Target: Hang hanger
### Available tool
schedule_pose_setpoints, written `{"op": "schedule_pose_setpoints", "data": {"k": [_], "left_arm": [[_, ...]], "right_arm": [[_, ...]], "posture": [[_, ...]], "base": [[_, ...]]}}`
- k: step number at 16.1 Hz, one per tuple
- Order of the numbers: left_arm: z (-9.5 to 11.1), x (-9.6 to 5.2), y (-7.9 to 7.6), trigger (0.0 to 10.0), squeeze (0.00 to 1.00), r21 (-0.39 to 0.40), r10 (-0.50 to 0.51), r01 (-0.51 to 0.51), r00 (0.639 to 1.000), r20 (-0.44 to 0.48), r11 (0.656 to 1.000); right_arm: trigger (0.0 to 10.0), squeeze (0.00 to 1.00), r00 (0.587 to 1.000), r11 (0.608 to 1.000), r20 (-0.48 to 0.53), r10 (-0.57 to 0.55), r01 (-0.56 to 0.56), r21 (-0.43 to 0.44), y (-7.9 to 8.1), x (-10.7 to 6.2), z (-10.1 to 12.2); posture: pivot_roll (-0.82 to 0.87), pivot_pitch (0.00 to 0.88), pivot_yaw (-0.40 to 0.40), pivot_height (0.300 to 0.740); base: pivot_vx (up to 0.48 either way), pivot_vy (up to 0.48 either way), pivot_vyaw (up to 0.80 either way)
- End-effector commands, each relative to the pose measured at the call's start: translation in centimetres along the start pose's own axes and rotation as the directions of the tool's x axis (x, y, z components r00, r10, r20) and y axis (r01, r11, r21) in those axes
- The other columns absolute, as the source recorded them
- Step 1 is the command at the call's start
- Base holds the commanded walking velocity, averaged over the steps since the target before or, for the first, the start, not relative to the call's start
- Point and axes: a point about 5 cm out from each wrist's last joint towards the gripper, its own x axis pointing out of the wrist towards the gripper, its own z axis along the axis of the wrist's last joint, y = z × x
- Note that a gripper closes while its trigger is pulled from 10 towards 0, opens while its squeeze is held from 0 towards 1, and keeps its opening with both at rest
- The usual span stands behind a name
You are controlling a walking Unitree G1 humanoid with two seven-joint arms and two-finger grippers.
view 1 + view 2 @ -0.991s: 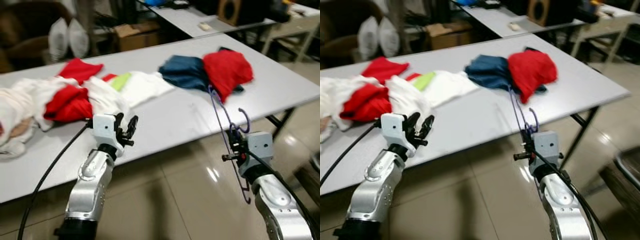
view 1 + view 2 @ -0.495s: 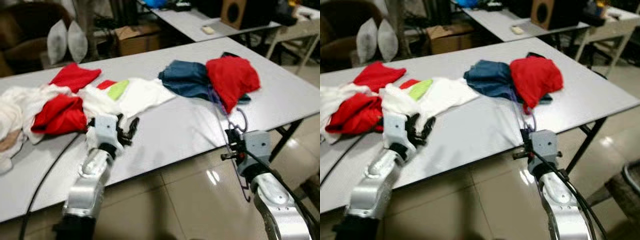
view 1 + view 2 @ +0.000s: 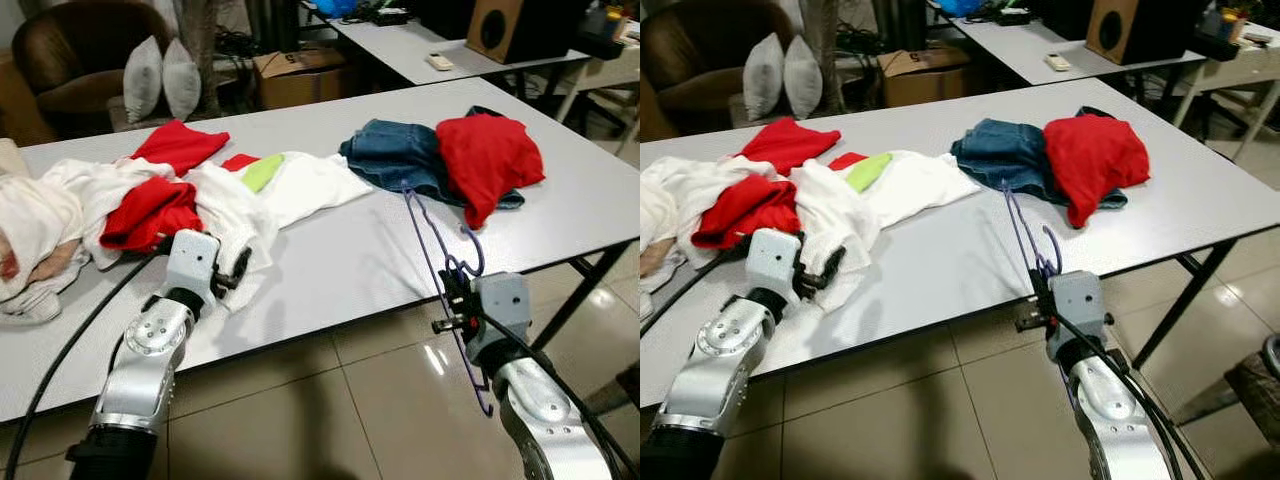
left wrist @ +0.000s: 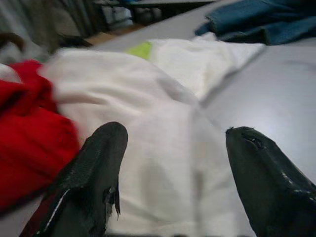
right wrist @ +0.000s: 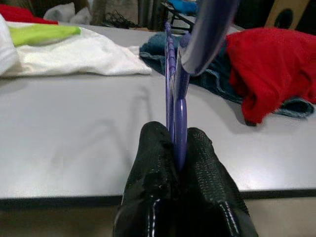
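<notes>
The right gripper (image 5: 178, 148) is pinching the purple hanger (image 3: 432, 248) just off the table's near edge (image 3: 330, 335) — bare grey tabletop lying beyond it. At the left, the left gripper (image 4: 173, 168) is hovering with fingers spread over a white garment (image 3: 835, 215) — beside red cloth (image 3: 735, 208).

There is one purple hanger (image 3: 440, 262) and one blue garment (image 3: 398, 156). Three red garments lie there. Two cushions (image 3: 161, 78) stand behind.
</notes>
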Motion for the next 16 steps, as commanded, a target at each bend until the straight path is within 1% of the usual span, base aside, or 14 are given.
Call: {"op": "schedule_pose_setpoints", "data": {"k": [1, 2, 3, 4, 5, 6, 8, 10, 13, 16], "left_arm": [[-0.7, 0.0, -0.3, 10.0, 0.00, -0.037, -0.031, 0.029, 0.999, -0.034, 0.999], [-1.1, 0.2, 0.1, 8.1, 0.00, 0.017, 0.005, -0.004, 0.998, -0.059, 1.000], [-1.2, 0.4, 0.7, 4.8, 0.00, 0.064, 0.061, -0.057, 0.996, -0.068, 0.996], [-1.0, 0.5, 1.3, 3.6, 0.00, 0.080, 0.112, -0.107, 0.992, -0.064, 0.991], [-0.9, 0.5, 1.8, 0.0, 0.00, 0.108, 0.137, -0.130, 0.989, -0.063, 0.986], [-0.8, 0.5, 2.0, 0.0, 0.00, 0.150, 0.142, -0.131, 0.988, -0.063, 0.980], [-1.1, 0.4, 2.0, 0.0, 0.00, 0.161, 0.127, -0.113, 0.988, -0.082, 0.980], [-0.8, 0.5, 1.7, 0.0, 0.00, 0.139, 0.120, -0.111, 0.991, -0.056, 0.984], [-0.8, 0.6, 1.4, 0.0, 0.00, 0.129, 0.108, -0.101, 0.993, -0.053, 0.987], [-0.6, 0.8, 1.0, 0.0, 0.00, 0.087, 0.082, -0.078, 0.996, -0.037, 0.993]], "right_arm": [[10.0, 0.00, 1.000, 1.000, 0.010, 0.006, -0.005, -0.014, 0.0, -0.2, 0.4], [10.0, 0.00, 1.000, 1.000, 0.006, 0.009, -0.009, -0.017, 0.1, -0.2, 0.4], [10.0, 0.00, 1.000, 1.000, 0.007, 0.010, -0.010, -0.017, 0.1, -0.2, 0.4], [10.0, 0.00, 1.000, 1.000, 0.007, 0.010, -0.010, -0.015, 0.2, -0.2, 0.5], [10.0, 0.00, 1.000, 1.000, 0.007, 0.011, -0.011, -0.013, 0.3, -0.1, 0.5], [10.0, 0.00, 1.000, 1.000, 0.005, 0.014, -0.014, -0.011, 0.4, -0.1, 0.4], [10.0, 0.00, 1.000, 1.000, 0.004, 0.030, -0.030, -0.007, 0.9, 0.1, 0.4], [10.0, 0.00, 1.000, 1.000, 0.006, 0.030, -0.030, -0.005, 0.9, 0.4, 0.4], [10.0, 0.00, 0.999, 0.999, 0.008, 0.031, -0.031, -0.010, 0.9, 0.5, 0.4], [10.0, 0.00, 1.000, 1.000, 0.005, 0.028, -0.028, -0.012, 0.8, 0.5, 0.4]], "posture": [[-0.24, 0.000, 0.060, 0.740], [-0.25, 0.000, 0.061, 0.740], [-0.25, 0.000, 0.060, 0.740], [-0.24, 0.000, 0.058, 0.740], [-0.24, 0.000, 0.054, 0.740], [-0.24, 0.000, 0.053, 0.740], [-0.23, 0.000, 0.052, 0.740], [-0.23, 0.000, 0.049, 0.740], [-0.23, 0.000, 0.050, 0.740], [-0.23, 0.000, 0.050, 0.740]], "base": [[0.000, 0.000, 0.00], [0.000, 0.000, 0.00], [0.000, 0.000, 0.00], [0.000, 0.000, 0.00], [0.000, 0.000, 0.00], [0.000, 0.000, 0.00], [0.000, 0.000, 0.00], [0.000, 0.000, 0.00], [0.000, 0.000, 0.00], [0.000, 0.000, 0.00]]}}
